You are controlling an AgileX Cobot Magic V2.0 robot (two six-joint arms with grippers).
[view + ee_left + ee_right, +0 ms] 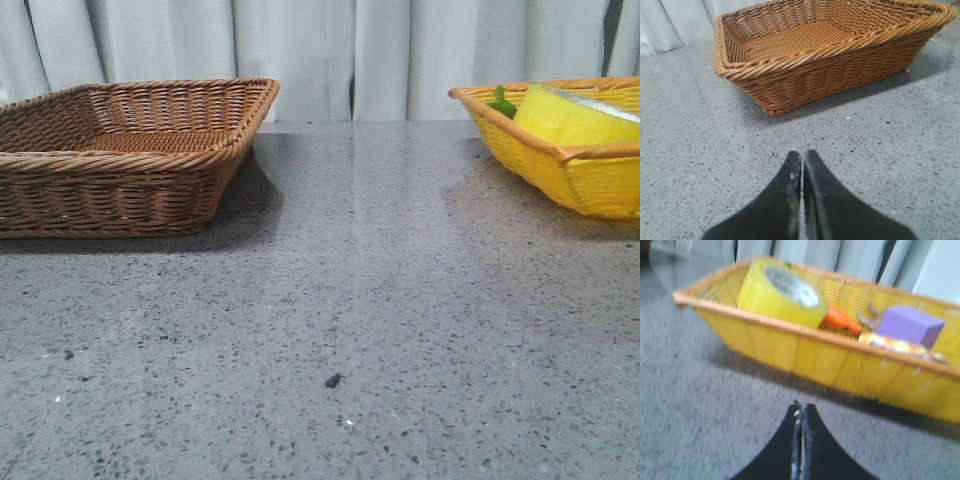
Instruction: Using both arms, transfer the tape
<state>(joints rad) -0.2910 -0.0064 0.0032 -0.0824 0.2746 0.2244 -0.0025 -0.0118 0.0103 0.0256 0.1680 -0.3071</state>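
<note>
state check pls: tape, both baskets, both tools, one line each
tape: tilted, leaning in the yellow basket, ungrasped
yellow basket: holds tape, carrot, purple block
brown basket: upright, nothing visible inside
left tool: shut, holding nothing
right tool: shut, holding nothing, outside the yellow basket

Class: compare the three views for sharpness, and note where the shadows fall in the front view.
Front view: sharp; brown basket and yellow basket cast shadows on the table beside and below them. Left wrist view: sharp weave, shut left gripper. Right wrist view: blurred; the tape print is unreadable, right gripper shut.
</note>
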